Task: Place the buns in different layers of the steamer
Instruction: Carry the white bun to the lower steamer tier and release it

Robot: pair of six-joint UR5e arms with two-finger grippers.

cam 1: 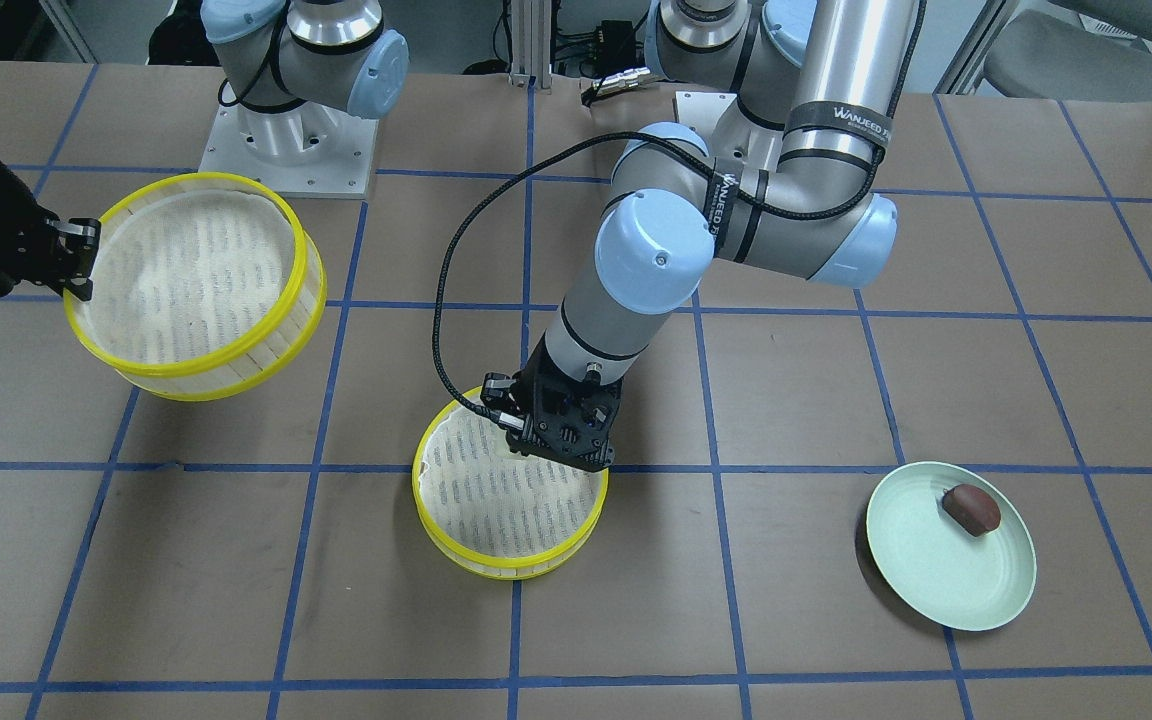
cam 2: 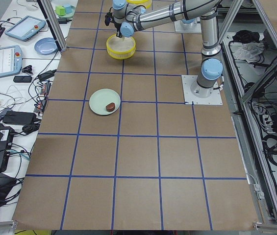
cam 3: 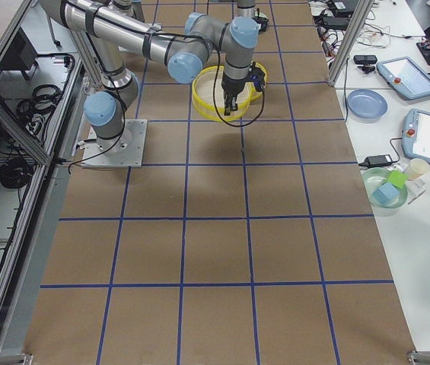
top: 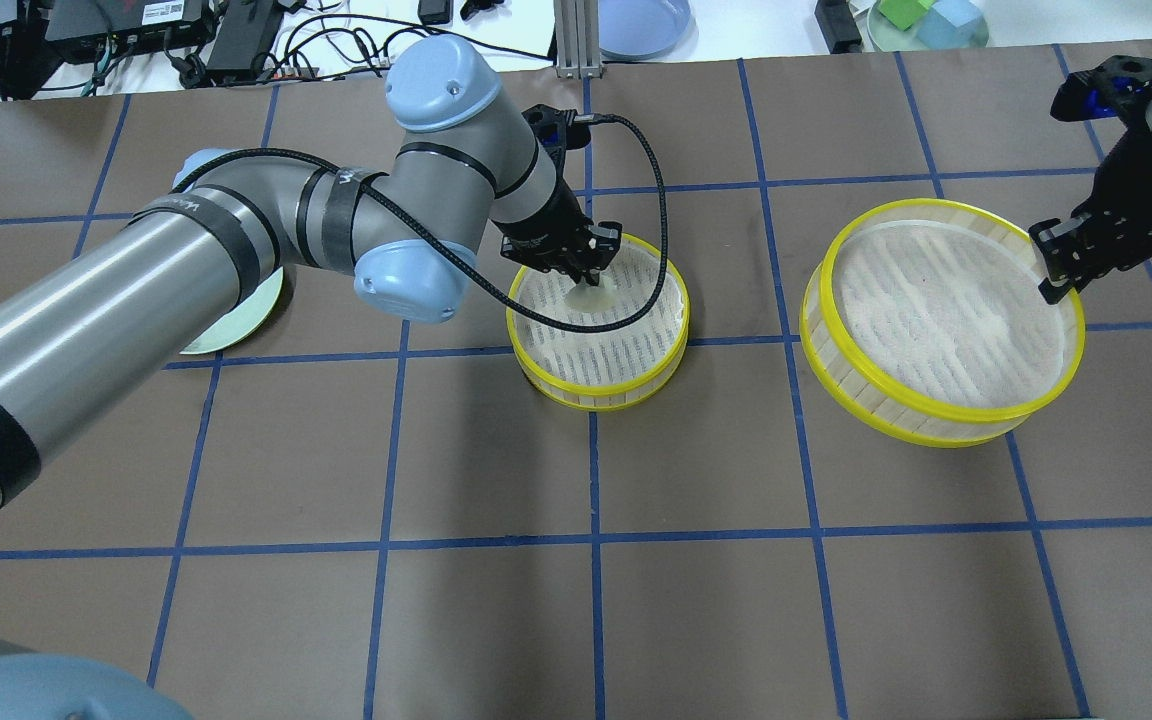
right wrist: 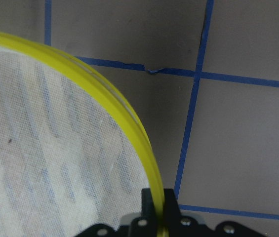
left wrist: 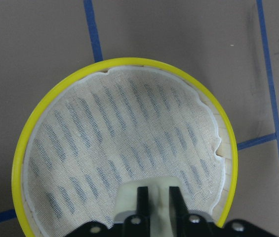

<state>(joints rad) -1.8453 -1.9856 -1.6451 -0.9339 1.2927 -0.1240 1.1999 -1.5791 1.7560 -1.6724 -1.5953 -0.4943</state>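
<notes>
My left gripper [top: 586,280] is shut on the cream-white bun [top: 591,296] and holds it low inside the middle steamer tier [top: 596,388], close to its mesh floor. In the left wrist view the bun [left wrist: 127,192] sits between the fingers [left wrist: 141,197] near the tier's rim [left wrist: 25,148]. My right gripper [top: 1056,268] is shut on the yellow rim [right wrist: 104,94] of the second tier [top: 936,425] and holds it tilted off the table. The dark reddish-brown bun [cam 1: 971,508] lies on the pale green plate [cam 1: 951,590].
The left arm's black cable [top: 651,190] loops over the middle tier. In the overhead view the left arm hides most of the green plate [top: 236,325]. The arm bases [cam 1: 286,150] stand at the table's robot side. Bare brown table with blue tape lines lies around the tiers.
</notes>
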